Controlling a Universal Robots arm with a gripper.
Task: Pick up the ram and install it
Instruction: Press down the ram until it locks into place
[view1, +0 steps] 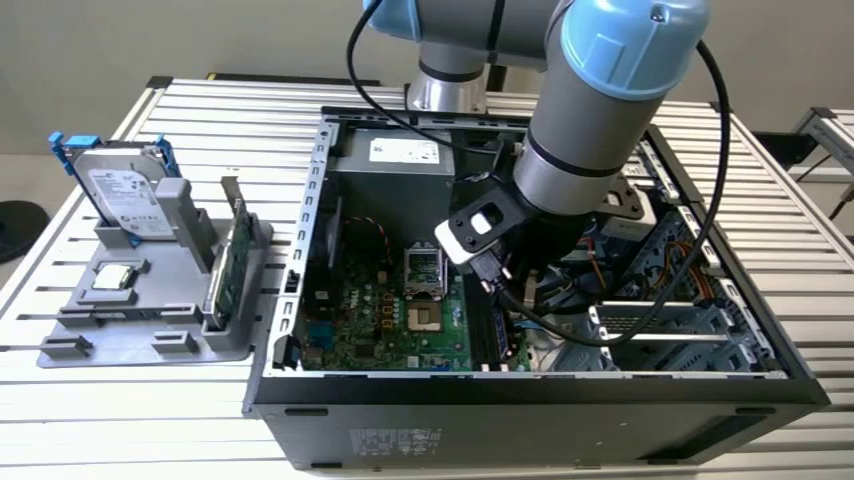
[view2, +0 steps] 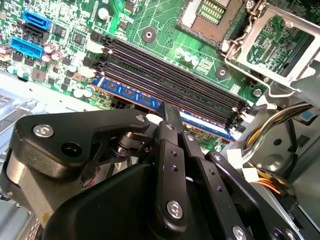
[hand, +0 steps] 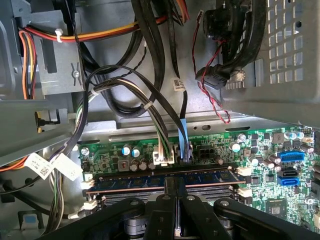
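The ram (view2: 125, 92) is a long blue stick with black chips, standing on edge along the memory slot nearest the motherboard's edge, beside several empty black slots (view2: 170, 75). In the first wrist view the ram (hand: 135, 181) runs between white slot latches (hand: 243, 171). My gripper (view2: 170, 114) is shut on the ram's middle, one black finger on each face, and the gripper (hand: 175, 184) shows the same hold from the other side. How deep the stick sits in the slot is hidden. In the exterior view the arm (view1: 587, 130) reaches down into the open computer case (view1: 534, 400).
The CPU socket (view2: 210, 12) lies just beyond the slots. Bundled cables (hand: 150, 100) and a metal drive cage (hand: 280, 55) crowd the space around the wrist. Outside the case, on the exterior view's left, a grey stand (view1: 147, 340) holds a silver hard drive (view1: 127, 190) and a green card (view1: 238, 265).
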